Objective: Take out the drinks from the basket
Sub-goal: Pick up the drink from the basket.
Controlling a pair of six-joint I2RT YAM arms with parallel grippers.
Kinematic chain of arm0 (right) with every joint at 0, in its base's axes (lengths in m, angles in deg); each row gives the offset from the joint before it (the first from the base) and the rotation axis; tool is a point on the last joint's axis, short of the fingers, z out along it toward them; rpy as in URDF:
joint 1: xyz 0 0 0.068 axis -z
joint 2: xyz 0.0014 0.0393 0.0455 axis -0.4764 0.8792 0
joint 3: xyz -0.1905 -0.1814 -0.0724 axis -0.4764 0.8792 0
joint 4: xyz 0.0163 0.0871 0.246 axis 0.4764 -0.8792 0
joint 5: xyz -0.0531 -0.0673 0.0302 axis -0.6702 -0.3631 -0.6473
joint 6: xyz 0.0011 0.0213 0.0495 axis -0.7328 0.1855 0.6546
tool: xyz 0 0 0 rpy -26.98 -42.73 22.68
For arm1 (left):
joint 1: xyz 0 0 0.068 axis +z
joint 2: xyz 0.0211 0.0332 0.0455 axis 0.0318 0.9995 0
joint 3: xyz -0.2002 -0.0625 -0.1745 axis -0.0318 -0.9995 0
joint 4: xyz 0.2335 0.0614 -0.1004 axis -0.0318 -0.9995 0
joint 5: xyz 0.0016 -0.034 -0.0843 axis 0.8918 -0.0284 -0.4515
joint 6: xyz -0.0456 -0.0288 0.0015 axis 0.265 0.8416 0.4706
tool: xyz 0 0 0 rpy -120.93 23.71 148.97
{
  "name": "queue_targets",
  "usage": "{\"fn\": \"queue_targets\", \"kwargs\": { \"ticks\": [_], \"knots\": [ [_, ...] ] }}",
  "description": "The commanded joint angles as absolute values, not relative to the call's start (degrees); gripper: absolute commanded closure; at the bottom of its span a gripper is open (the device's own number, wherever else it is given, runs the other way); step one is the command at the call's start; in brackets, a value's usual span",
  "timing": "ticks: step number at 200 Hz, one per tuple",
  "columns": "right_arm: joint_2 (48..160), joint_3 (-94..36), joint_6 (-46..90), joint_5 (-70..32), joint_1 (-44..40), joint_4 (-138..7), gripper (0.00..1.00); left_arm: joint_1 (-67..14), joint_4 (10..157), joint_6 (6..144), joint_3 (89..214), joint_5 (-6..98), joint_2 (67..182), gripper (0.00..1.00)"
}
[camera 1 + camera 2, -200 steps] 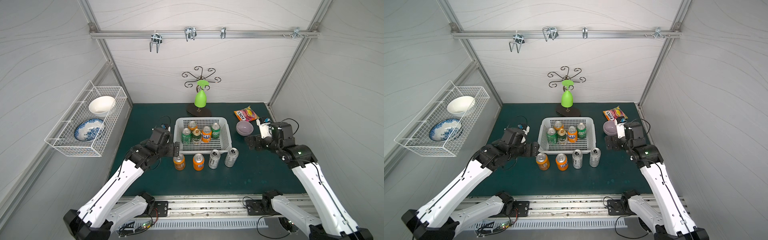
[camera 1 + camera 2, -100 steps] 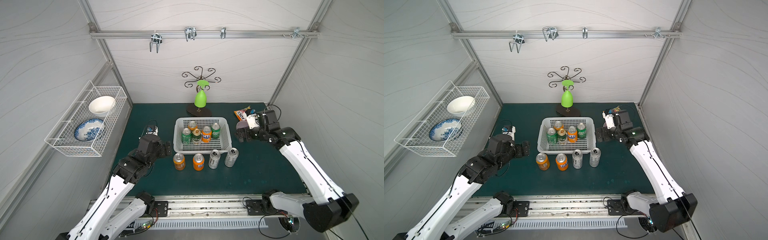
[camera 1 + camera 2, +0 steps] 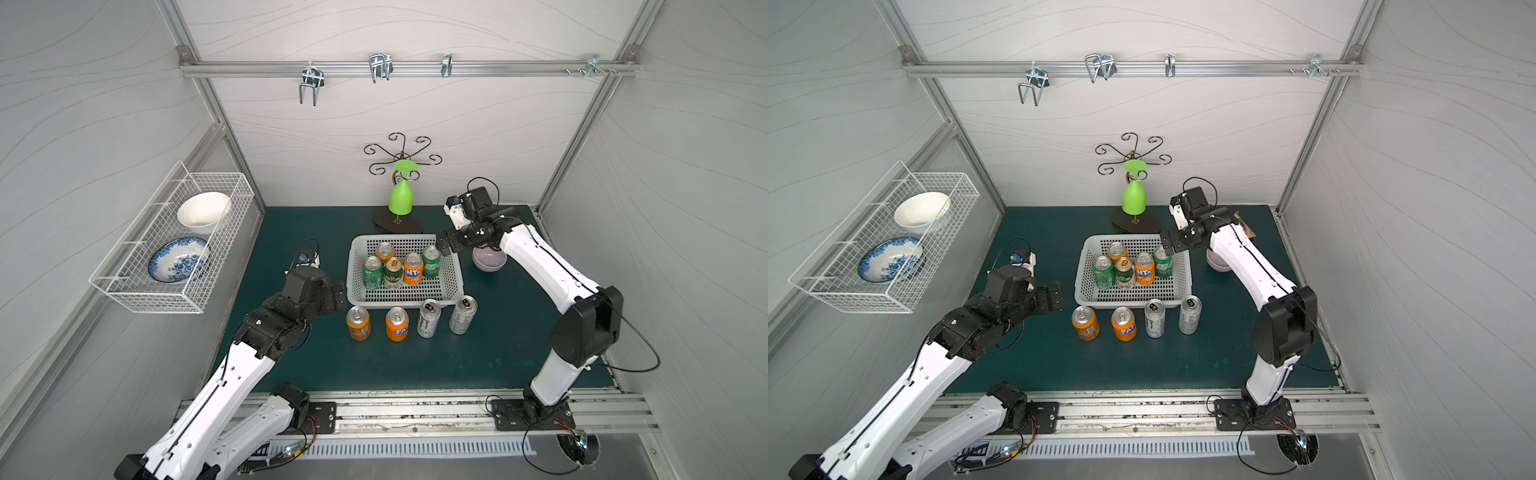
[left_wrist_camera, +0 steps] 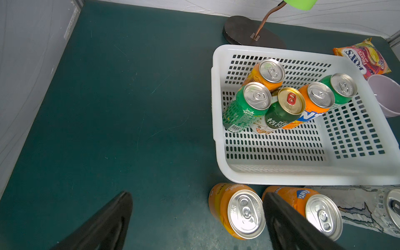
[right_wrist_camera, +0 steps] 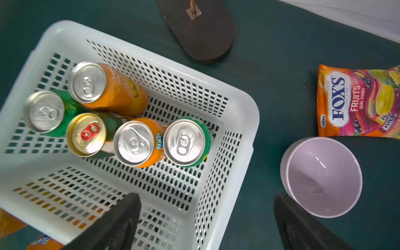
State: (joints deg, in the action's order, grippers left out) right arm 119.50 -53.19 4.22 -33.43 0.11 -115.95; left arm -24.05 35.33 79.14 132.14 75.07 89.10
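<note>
Counting the cans, 4 [image 3: 409, 322] are found set out on the tabletop [image 3: 478, 365] before the basket [image 3: 455, 286]; 5 [image 3: 401, 268] are left inside. Both tools, left [image 3: 338, 297] and right [image 3: 444, 245], are released, nothing held.

Left arm: stretched forward, low; left gripper [image 3: 338, 296] stood wide, empty.
Right arm: elbow raised, reaching inward; right gripper [image 3: 444, 245] gaped, empty.
</note>
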Motion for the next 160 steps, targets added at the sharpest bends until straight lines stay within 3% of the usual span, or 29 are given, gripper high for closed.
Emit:
{"fn": "queue_targets", "kwargs": {
  "ticks": [1, 107, 160],
  "knots": [
    [124.1, -57.7, -2.1, -34.7, -1.5, -122.2, 0.01, -23.6, 37.7, 79.5, 132.5, 74.7, 89.2, 0.01],
    [135.9, -65.6, -24.2, -28.5, -1.6, -133.1, 0.01, -23.6, 37.7, 79.5, 132.3, 74.3, 89.5, 0.01],
    [138.9, -68.2, -27.7, -28.3, -0.6, -131.0, 0.01, -23.6, 37.9, 79.7, 131.9, 73.8, 89.3, 0.01]
  ]
}}
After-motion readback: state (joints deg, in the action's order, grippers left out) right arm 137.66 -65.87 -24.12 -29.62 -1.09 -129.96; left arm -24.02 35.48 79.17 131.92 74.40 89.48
